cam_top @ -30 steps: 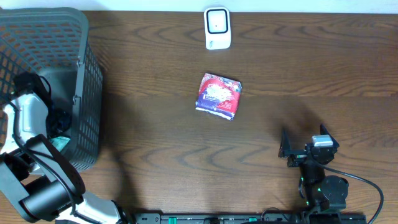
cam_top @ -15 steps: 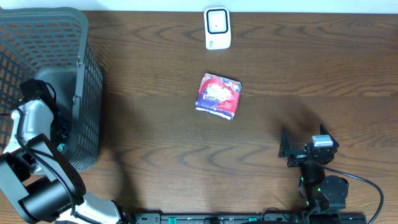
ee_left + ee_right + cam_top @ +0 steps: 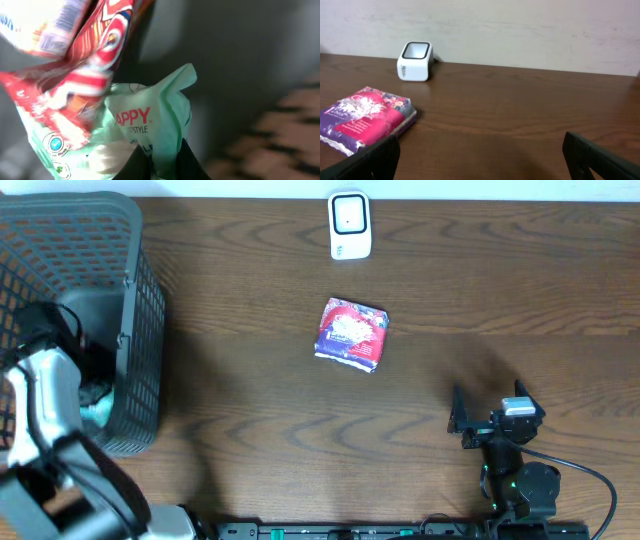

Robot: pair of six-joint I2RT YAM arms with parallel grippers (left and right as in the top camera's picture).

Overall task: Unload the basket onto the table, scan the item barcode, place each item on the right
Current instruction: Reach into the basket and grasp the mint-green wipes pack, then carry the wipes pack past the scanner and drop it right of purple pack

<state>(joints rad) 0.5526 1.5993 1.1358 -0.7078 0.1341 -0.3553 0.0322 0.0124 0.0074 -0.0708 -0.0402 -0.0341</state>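
Note:
In the left wrist view my left gripper is shut on a mint-green packet with red lettering, down inside the basket. A red and white packet lies against the green one. From overhead a bit of the green packet shows through the basket's open top beside my left arm. The white barcode scanner stands at the table's far edge, and also shows in the right wrist view. My right gripper rests open at the near right, with nothing between its fingers.
A dark mesh basket fills the left end of the table. A pink and purple packet lies flat mid-table, left of the right gripper and in front of the scanner. Bare wood lies between them.
My left gripper has shut on the green packet inside the basket, and the left arm has shifted slightly towards the near side. The right arm has not moved.

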